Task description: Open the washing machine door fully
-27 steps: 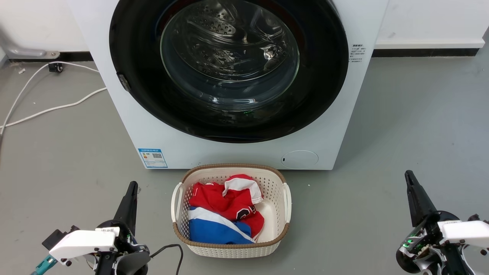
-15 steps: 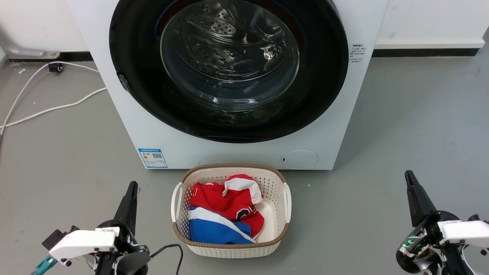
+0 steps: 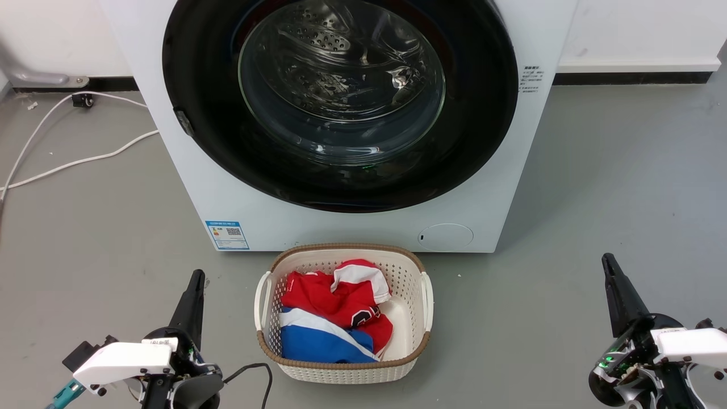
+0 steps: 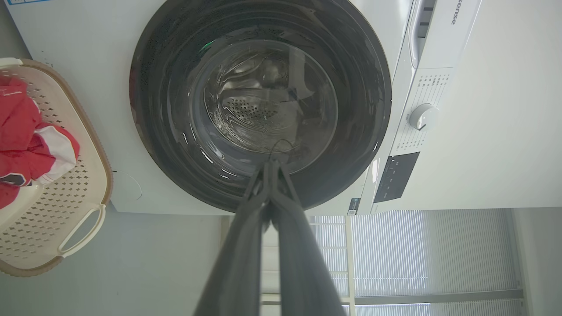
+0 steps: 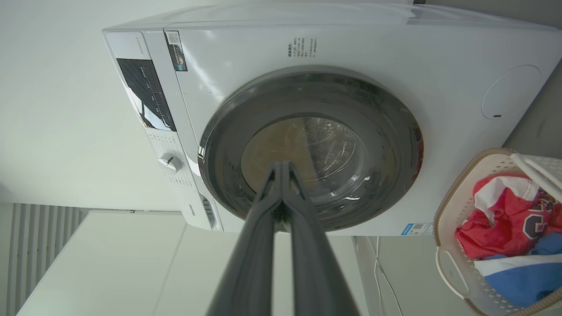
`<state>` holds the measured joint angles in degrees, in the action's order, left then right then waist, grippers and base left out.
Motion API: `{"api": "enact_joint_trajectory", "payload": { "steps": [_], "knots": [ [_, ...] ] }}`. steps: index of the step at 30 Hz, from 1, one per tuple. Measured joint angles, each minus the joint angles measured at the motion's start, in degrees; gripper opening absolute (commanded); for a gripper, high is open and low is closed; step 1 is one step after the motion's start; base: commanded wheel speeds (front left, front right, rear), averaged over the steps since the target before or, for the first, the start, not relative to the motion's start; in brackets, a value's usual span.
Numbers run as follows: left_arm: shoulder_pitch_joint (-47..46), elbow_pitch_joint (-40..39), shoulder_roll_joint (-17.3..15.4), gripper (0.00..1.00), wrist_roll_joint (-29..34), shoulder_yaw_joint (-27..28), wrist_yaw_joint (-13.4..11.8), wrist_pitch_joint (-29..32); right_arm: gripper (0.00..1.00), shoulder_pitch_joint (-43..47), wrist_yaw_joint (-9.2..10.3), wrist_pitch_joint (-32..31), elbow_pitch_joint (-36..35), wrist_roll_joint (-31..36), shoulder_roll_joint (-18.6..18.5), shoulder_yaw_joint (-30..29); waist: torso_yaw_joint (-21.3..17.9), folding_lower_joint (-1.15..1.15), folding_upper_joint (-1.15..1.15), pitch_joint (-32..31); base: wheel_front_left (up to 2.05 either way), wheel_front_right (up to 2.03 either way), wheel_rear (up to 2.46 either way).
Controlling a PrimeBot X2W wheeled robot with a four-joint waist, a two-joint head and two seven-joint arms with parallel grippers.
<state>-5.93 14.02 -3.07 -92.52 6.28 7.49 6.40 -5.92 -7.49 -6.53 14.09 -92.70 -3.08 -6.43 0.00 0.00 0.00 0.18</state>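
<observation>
A smooth grey floor (image 3: 596,199) fills the foreground in front of a white wall (image 3: 625,28) with a dark skirting strip.

Nearest, at the lower left of the head view, the left gripper (image 3: 196,277) points its two long dark fingers forward. They are pressed together and hold nothing. The left wrist view shows the same fingers meeting at their tips (image 4: 272,163). At the lower right, the right gripper (image 3: 606,260) is likewise closed and empty, with its tips touching in the right wrist view (image 5: 281,164). Both grippers are well apart from the machine.

Between them on the floor sits a cream perforated plastic laundry basket with a brown woven rim (image 3: 341,372). It holds crumpled red, white and blue clothing (image 3: 335,318). The basket stands just in front of the machine's base.

Behind it is the big white front-loading washing machine (image 3: 352,227). A small blue label (image 3: 227,234) is at its lower left and a round white flap (image 3: 446,237) at its lower right. The washing machine door (image 3: 341,96), a large glossy black disc with a clear bulging glass bowl at its centre, lies shut against the machine's front. The perforated steel drum is visible through the glass. A white dial (image 4: 423,116) sits on the control panel above the door.

To the left of the machine, thin white cables (image 3: 74,162) trail across the floor towards the wall.
</observation>
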Motion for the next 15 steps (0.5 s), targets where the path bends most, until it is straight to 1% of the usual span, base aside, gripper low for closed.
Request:
{"api": "enact_joint_trajectory", "payload": {
  "steps": [5,6,10,15],
  "knots": [
    [0.00,0.00,0.01,0.00,0.00,0.02,0.00,0.01,0.00,0.00,0.00,0.00,0.00,0.00,0.00,-0.01,0.00,0.00,0.00,0.00,0.00,0.00,0.00],
    [0.13,0.29,0.05,1.00,0.00,-0.02,0.00,-0.01,1.00,0.15,-0.01,0.01,0.26,-0.02,0.01,0.01,0.00,0.00,0.00,0.00,0.00,0.00,0.00],
    [2.03,2.25,0.36,1.00,0.00,-0.27,0.00,-0.08,1.00,2.19,0.01,0.03,2.22,-0.02,0.14,0.10,-0.01,0.00,0.00,0.01,0.00,0.00,0.00],
    [2.54,2.07,0.40,1.00,0.30,-0.71,0.00,-1.45,1.00,2.93,0.01,1.49,2.00,0.56,0.19,0.51,-0.08,0.00,0.00,-0.04,0.00,0.00,0.00]
  ]
}}
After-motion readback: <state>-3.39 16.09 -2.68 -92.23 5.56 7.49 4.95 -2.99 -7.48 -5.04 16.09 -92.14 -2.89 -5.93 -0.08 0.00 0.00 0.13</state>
